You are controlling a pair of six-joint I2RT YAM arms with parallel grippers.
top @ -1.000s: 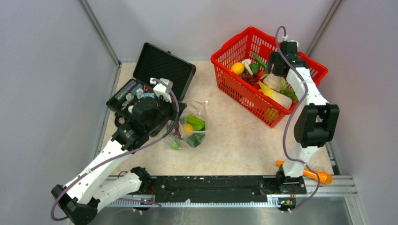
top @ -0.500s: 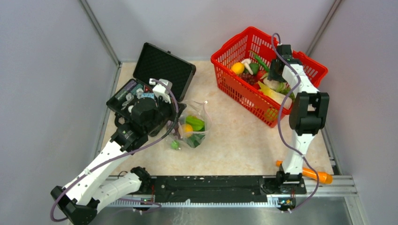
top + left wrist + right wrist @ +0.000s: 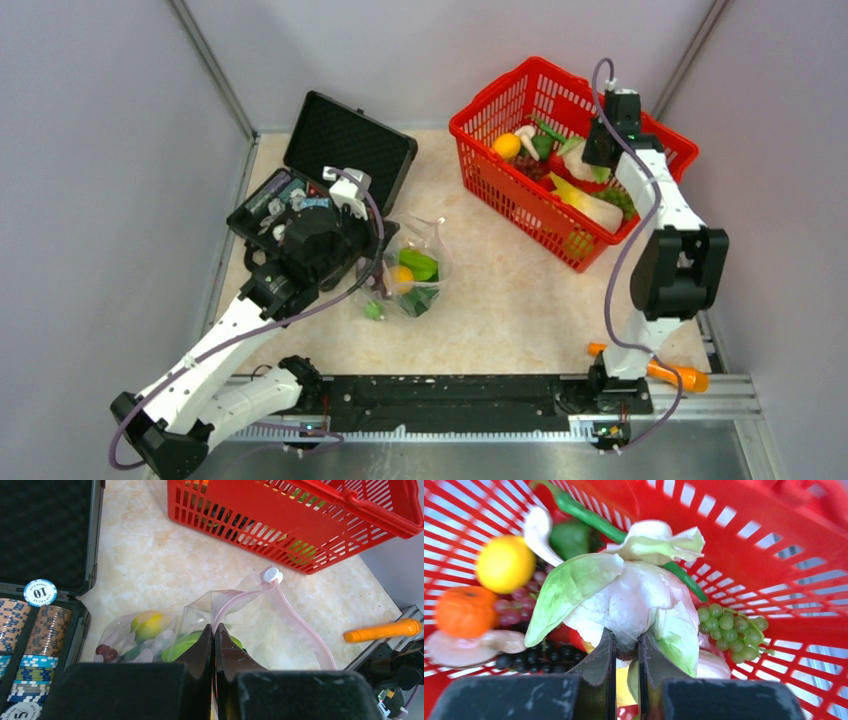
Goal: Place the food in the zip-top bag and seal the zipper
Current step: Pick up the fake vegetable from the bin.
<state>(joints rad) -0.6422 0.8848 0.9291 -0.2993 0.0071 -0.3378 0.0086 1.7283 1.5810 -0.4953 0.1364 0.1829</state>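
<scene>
At 9 o'clock on the counter (image 3: 520,290), left tool (image 3: 214,630) clamped shut, apparently pinching the lip of the zip-top bag (image 3: 250,607). Zipper (image 3: 305,626) unsealed, toy citrus (image 3: 149,624) already inside. Farther, at 1 o'clock in the red basket (image 3: 478,128), right tool (image 3: 626,639) just snapped from wide to tight on the toy cabbage (image 3: 634,592). Next piece secured for bagging.

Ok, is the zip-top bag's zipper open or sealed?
Open: the zipper's two pink strips spread apart from the white slider, and the left hand pinches one edge.

A robot lab cell: plain grey panel walls (image 3: 90,150) enclosing a marble-patterned bench (image 3: 510,300).
</scene>
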